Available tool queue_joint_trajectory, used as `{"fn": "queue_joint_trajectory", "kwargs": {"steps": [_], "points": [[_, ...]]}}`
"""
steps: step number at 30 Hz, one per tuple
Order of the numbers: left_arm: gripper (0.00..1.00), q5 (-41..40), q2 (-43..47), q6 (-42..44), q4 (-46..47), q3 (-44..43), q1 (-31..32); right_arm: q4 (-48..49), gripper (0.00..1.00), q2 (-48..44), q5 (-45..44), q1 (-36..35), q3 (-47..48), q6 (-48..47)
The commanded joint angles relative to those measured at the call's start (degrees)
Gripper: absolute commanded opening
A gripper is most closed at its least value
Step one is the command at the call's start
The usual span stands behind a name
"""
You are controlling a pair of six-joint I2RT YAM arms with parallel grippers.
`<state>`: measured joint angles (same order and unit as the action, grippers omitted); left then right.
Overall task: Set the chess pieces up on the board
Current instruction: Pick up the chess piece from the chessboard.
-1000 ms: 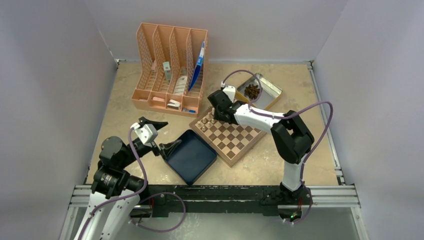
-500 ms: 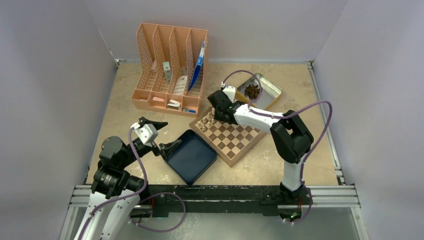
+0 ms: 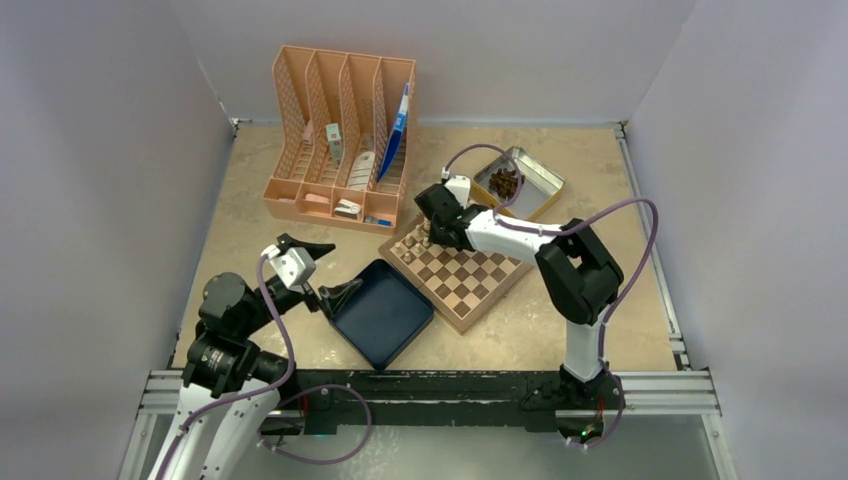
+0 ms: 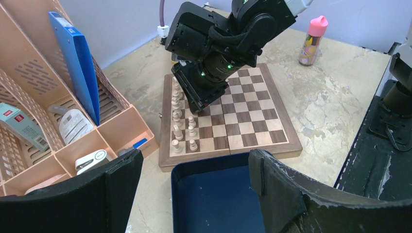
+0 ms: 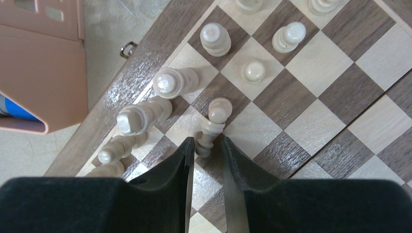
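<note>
Right end effector (image 5: 206, 143) closing around one pale piece (image 5: 210, 136) on the board (image 5: 311, 121), among pieces (image 4: 177, 114) lined along the rim nearest the organizer (image 4: 116, 131); left end effector (image 4: 194, 184) jaws apart above the blue tray (image 4: 214, 204); box (image 4: 17, 124) label too small to read.

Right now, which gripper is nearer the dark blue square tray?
Left. Left gripper hangs open at the tray's rim; right gripper is closing around a pale chess piece on the wooden chessboard.
</note>
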<state>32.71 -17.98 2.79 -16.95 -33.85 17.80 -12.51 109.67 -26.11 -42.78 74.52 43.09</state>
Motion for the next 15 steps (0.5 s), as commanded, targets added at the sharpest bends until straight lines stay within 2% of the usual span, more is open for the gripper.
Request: {"fn": "queue_joint_trajectory", "kwargs": {"steps": [1,9,15], "points": [[0.80,-0.63,0.27,0.65,1.36,0.36,0.22,1.51,0.27,0.01,-1.13,-0.05,-1.19,0.27],[0.80,-0.45,-0.42,0.73,1.35,0.36,0.19,1.66,0.16,-2.98,-0.74,-0.04,-4.20,-0.86],[0.80,-0.54,-0.72,0.48,1.56,0.45,0.20,1.44,0.15,-7.51,2.18,-0.02,-7.81,-2.79]]}}
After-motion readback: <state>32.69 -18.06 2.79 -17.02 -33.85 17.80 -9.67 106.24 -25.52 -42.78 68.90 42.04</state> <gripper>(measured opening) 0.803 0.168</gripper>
